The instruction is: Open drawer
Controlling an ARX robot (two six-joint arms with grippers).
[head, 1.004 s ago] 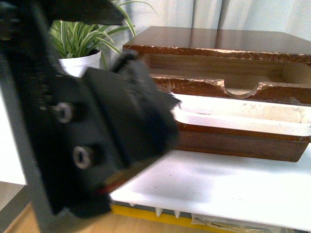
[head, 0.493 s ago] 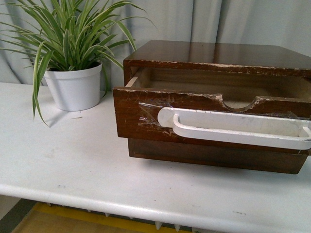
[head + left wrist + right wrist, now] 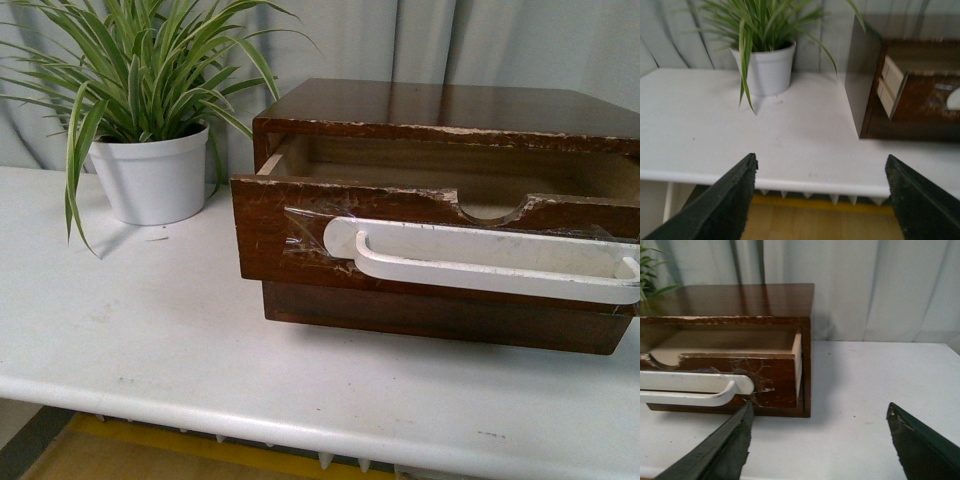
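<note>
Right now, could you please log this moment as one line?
drawer: partly open | handle: free | left gripper: open, clear | right gripper: open, clear

No text, label, brand, number or sign can be read in any view.

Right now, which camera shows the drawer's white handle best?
The front view: the white handle spans nearly the whole drawer front, taped on. The right wrist view shows one end; the left wrist view only a sliver.
</note>
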